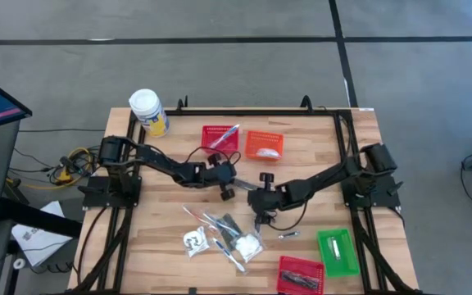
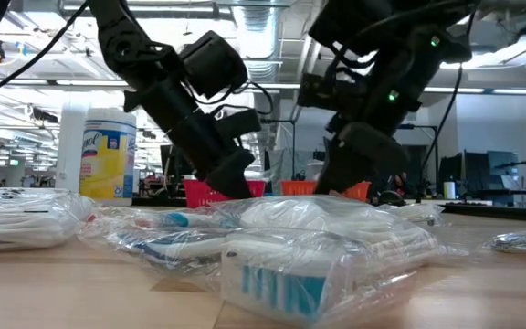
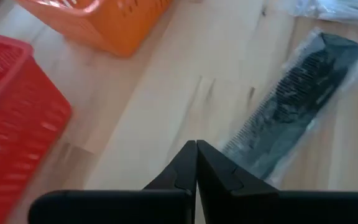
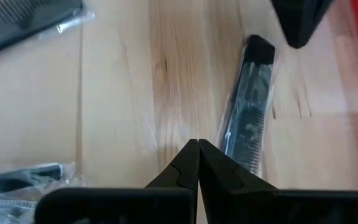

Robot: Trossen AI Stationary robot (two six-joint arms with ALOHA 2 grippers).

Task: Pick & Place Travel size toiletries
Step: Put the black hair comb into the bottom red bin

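Note:
The travel size toiletries [image 1: 224, 233] lie in a loose heap of clear-wrapped packets on the wooden table toward its near edge; they fill the foreground of the low view [image 2: 290, 247]. Just beyond the heap a wrapped black comb [image 4: 247, 118] lies flat on the table, also seen in the left wrist view [image 3: 297, 106]. My left gripper [image 3: 196, 148] is shut and hovers beside this comb, on the side of the baskets. My right gripper [image 4: 197, 147] is shut too, its tips just above the wood next to the comb's near end. Neither holds anything.
A red basket [image 1: 220, 139] and an orange basket [image 1: 265, 145] stand behind the grippers. A green basket [image 1: 337, 250] and another red basket [image 1: 300, 274] sit at the near right. A white-lidded yellow jar [image 1: 148, 111] stands at the far left. A second comb [image 4: 30, 22] lies nearby.

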